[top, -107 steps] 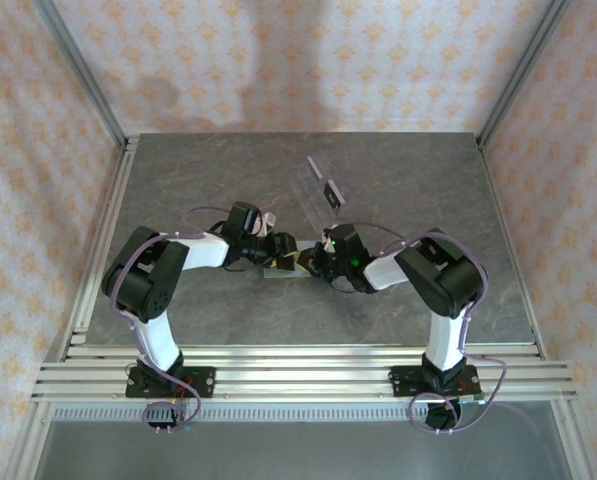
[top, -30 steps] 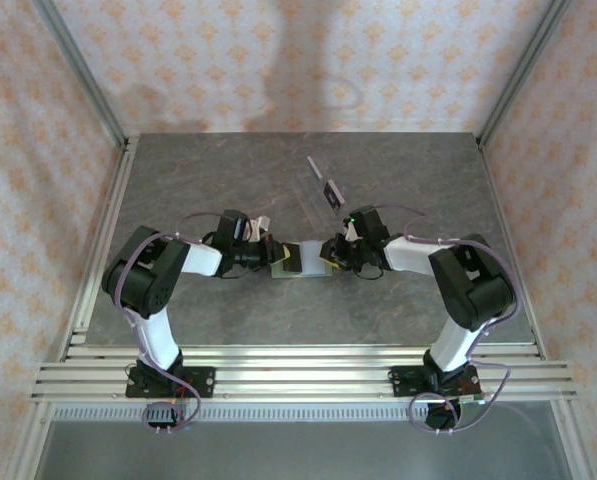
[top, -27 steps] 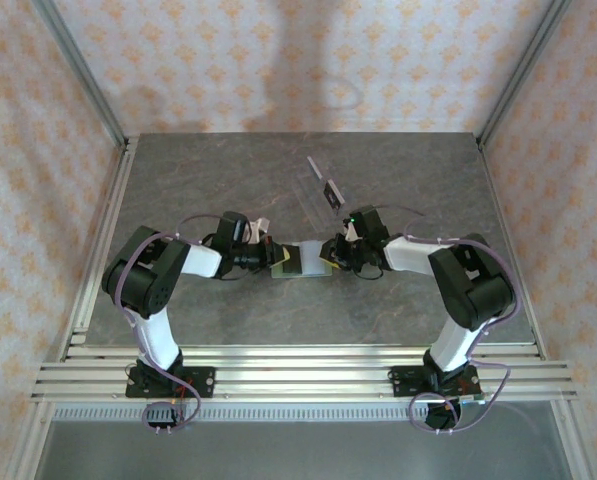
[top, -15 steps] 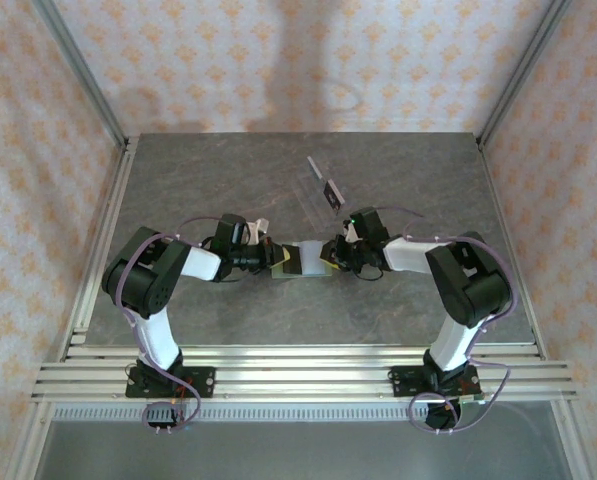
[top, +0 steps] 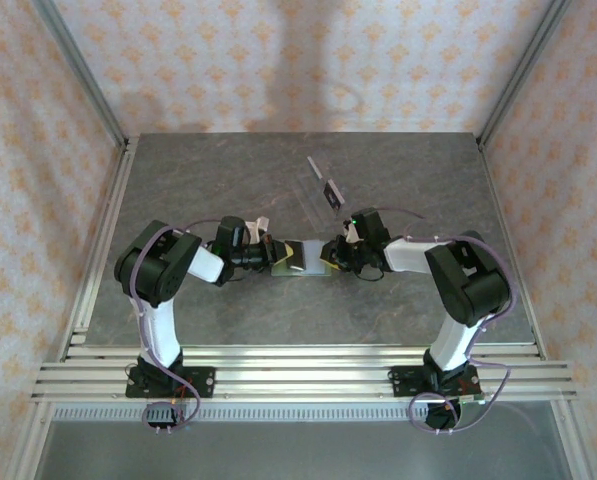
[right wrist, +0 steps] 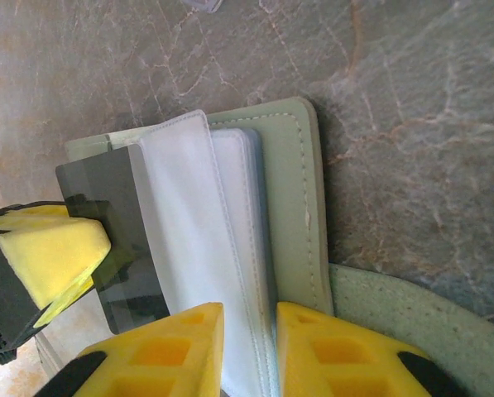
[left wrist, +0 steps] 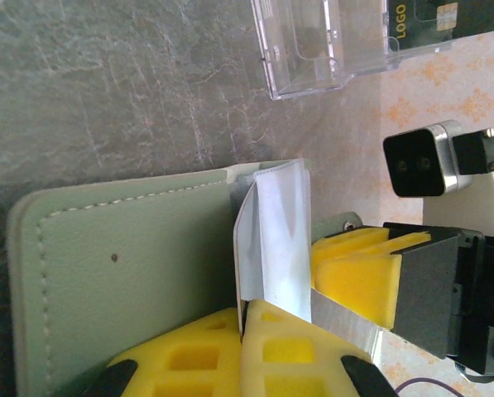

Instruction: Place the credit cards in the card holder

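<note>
Two grippers meet nose to nose at mid-table over the holder [top: 308, 272], which lies open on the table [top: 218, 190]. The left gripper [top: 276, 257] is pressed shut at the holder's inner edge. A dark card [right wrist: 106, 211] sits right against its pads, and one edge of the card seems to run under a pale leaf [right wrist: 184, 207]. Whether those pads pinch the card or the leaf I cannot tell. The right gripper [top: 329, 261] stands narrow, its fingers parted astride the pale leaves, not clamped on them.

I judge the card light, thin, stiff and slick. It is best taken by its outer edge and slid flat, in line with the pocket, since a skewed push would likely jam or bow it. The holder looks soft and light and would probably skate on the stone unless pinned, and its floppy leaves need parting.

Farther back, well apart, a clear stand [top: 318, 180] holds a second card [left wrist: 437, 21].
</note>
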You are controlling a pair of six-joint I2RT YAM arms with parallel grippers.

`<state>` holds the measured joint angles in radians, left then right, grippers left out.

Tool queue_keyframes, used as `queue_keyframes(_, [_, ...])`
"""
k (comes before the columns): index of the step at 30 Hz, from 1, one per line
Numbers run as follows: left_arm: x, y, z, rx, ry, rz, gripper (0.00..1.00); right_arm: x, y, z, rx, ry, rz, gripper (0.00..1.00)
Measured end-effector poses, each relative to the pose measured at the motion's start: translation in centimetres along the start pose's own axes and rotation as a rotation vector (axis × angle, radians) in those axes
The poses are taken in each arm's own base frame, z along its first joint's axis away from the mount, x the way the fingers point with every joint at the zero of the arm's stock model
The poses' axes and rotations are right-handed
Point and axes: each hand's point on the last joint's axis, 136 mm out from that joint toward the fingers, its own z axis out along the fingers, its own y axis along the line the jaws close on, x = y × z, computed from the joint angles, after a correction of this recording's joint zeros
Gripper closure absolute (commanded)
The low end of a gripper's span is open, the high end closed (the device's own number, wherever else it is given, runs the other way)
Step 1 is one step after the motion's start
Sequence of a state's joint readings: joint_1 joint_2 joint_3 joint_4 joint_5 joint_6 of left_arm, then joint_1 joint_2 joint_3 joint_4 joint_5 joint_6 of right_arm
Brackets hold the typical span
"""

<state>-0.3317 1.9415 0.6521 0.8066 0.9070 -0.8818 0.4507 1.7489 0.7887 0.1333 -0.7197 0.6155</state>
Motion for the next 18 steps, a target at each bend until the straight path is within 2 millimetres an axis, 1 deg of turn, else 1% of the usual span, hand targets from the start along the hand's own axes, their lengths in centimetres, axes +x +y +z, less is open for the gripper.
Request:
queue_keyframes(9, [-0.08, -0.13, 0.09, 0.018, -0.006, -0.01, 1.0, -0.02, 0.05, 0.0, -0.006, 0.002, 0.001, 0.76])
queue_keyframes(18, [0.23, 0.1, -0.16, -0.023, 0.016, 0.006, 1.0, -0.03, 0.19, 0.07, -0.014, 0.004, -0.003, 0.76])
